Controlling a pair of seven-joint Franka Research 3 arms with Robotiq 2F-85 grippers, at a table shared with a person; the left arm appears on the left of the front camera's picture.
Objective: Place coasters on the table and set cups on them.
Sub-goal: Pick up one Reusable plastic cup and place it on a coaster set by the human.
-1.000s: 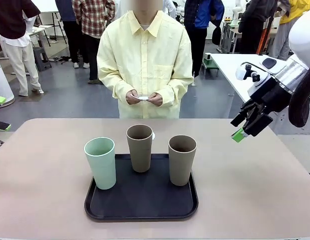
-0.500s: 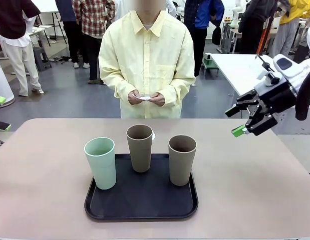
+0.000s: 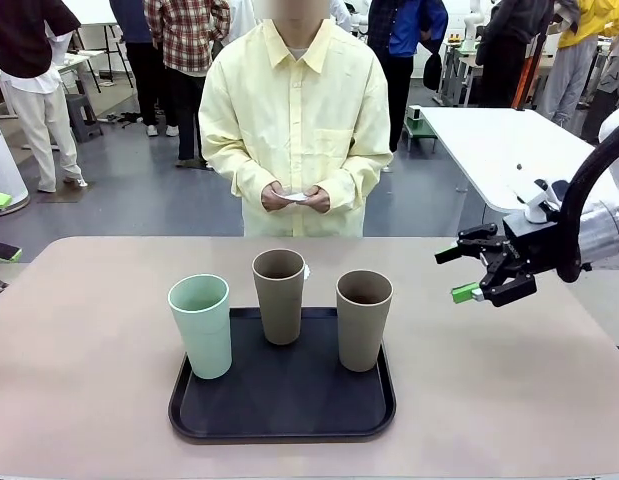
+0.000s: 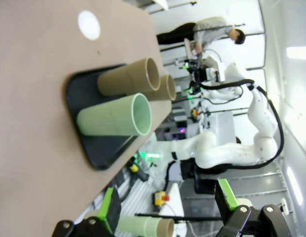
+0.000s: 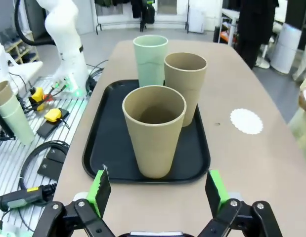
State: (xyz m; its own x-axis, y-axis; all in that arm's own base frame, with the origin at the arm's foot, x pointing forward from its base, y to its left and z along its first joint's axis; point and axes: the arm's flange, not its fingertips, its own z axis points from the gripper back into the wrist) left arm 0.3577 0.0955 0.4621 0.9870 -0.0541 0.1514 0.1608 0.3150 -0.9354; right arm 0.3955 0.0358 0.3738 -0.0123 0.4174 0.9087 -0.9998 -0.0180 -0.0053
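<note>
Cups (image 3: 279, 296) stand together on the black tray (image 3: 281, 400), with one coaster (image 5: 246, 121) on the desk (image 3: 89, 380) just beyond its far edge. Right pincer (image 3: 452, 274) hovers right of them, fingers apart; left pincer (image 4: 166, 205) is likewise spread.

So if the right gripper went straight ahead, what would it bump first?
Most likely the near brown cup, centred ahead of the open right gripper; height is hard to judge.
</note>
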